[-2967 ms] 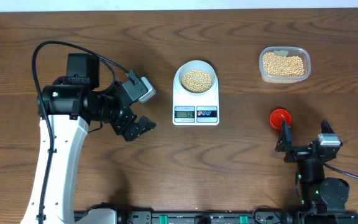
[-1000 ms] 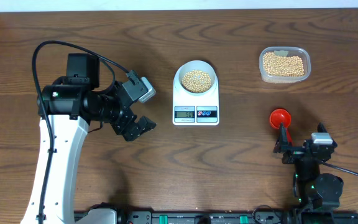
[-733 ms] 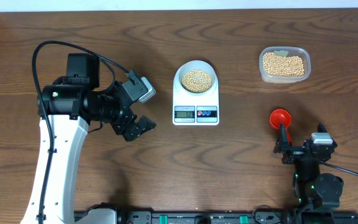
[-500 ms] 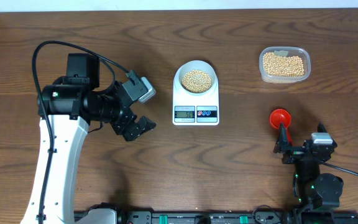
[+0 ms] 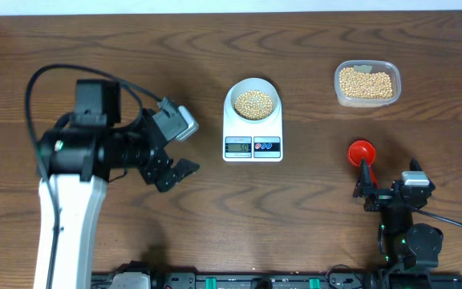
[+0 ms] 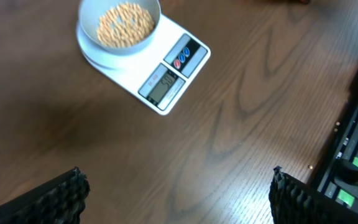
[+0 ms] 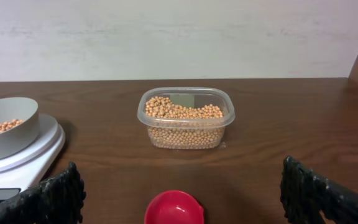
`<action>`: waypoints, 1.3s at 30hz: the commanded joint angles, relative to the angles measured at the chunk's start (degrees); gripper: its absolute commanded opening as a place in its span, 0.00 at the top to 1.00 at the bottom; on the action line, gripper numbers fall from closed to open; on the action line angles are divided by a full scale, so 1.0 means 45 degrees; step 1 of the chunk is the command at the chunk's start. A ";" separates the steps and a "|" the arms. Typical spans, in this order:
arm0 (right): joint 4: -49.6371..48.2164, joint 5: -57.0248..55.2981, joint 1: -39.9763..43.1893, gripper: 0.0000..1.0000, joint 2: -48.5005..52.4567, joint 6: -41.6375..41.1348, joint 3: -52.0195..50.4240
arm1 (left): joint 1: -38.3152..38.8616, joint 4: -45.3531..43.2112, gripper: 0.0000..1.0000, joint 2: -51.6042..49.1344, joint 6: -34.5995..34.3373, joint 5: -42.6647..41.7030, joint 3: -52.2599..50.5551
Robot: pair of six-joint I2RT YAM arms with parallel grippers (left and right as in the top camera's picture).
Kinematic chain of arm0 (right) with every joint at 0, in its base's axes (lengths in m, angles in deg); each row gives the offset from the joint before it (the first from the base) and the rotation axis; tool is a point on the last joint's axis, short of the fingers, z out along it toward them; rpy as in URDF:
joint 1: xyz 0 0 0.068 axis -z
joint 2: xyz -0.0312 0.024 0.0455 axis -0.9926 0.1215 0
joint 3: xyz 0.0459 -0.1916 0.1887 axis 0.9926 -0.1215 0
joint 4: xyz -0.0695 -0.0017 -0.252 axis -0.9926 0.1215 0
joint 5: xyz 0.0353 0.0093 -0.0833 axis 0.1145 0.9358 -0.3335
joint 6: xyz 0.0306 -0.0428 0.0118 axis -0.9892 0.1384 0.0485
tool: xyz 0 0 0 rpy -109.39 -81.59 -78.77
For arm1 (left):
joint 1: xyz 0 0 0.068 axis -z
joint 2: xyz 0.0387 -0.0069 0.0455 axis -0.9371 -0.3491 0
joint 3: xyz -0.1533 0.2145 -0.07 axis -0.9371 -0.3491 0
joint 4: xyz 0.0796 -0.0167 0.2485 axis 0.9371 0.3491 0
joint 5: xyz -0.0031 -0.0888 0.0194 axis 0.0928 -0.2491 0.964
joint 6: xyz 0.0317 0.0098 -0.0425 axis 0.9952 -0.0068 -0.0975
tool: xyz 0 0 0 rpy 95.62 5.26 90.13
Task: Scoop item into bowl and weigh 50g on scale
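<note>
Dark wood counter point(image 5: 295, 217). My left fingers point(image 5: 176, 173) hang wide and empty left of the scale point(image 5: 277, 128), where the bowl point(image 5: 232, 101) holds soybeans point(image 5: 253, 103). My right fingers point(image 5: 390, 193) gape in front of the red scoop point(image 5: 362, 152). A careless sweep could nudge the bowl, spoiling the reading.

Pale bowl point(image 5: 253, 100) upright on white scale point(image 5: 253, 144), approx half full tan beans point(image 5: 253, 103), LCD lit, digits unreadable

Table point(image 5: 295, 209) is showing dark grained wood, matt. Scale point(image 6: 185, 68) is presenting smooth white plastic. Bowl point(image 6: 120, 50) is appearing smooth, pale. Tub point(image 7: 186, 123) is showing clear plastic. Scoop point(image 7: 173, 207) is showing glossy red plastic.
</note>
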 commanded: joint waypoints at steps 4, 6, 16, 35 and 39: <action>0.0063 -0.0053 0.0063 0.01 -0.0092 0.0146 -0.0019 | -0.0044 0.0073 0.05 0.1637 -0.1054 0.0019 -0.0010; 0.0063 -0.0053 0.0063 0.01 -0.0092 0.0146 -0.0019 | -0.0044 0.0019 0.05 0.2137 -0.1865 0.0024 -0.0029; 0.0063 -0.0053 0.0063 0.01 -0.0092 0.0146 -0.0019 | -0.0175 -0.2866 0.05 0.6275 -0.6329 0.0369 -0.2594; 0.0063 -0.0053 0.0063 0.01 -0.0092 0.0146 -0.0019 | -0.1117 -1.0982 0.05 1.4086 -1.2745 0.3385 -1.2303; 0.0058 -0.0053 0.0063 0.01 -0.0092 0.0146 -0.0019 | -0.1103 -1.1910 0.05 1.4887 -1.2755 0.3823 -1.3459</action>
